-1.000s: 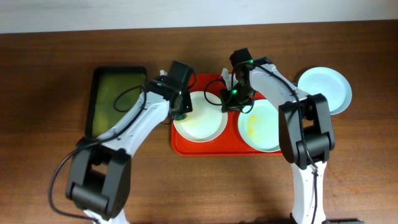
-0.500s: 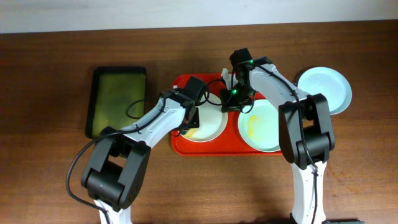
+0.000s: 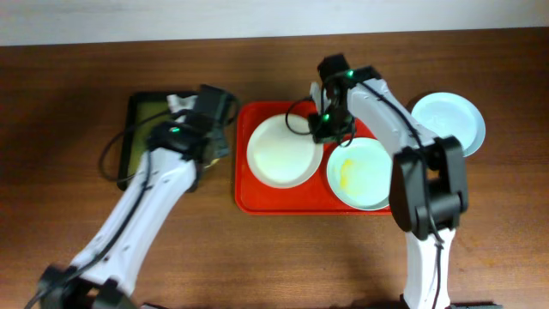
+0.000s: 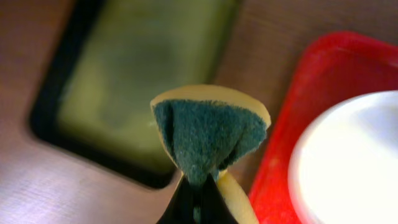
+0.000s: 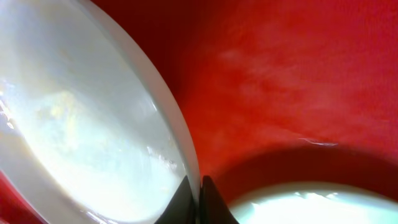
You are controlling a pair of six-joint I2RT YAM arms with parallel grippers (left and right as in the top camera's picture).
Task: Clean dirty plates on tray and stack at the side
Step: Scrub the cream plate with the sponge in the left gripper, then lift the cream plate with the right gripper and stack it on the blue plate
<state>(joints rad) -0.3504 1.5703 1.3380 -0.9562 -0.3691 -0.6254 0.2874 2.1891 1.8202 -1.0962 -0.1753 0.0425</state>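
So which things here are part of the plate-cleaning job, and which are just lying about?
Part of the job:
red tray
cream plate, rim pinched by the right tool
smeared plate, on the tray
mint plate, on the table beside the tray
sponge, held in the left tool
green tray

Lying about:
nothing

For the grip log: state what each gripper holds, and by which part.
Left gripper: a sponge, pinched at one bunched end. Right gripper: the cream-white plate, pinched by its rim, over the red tray.
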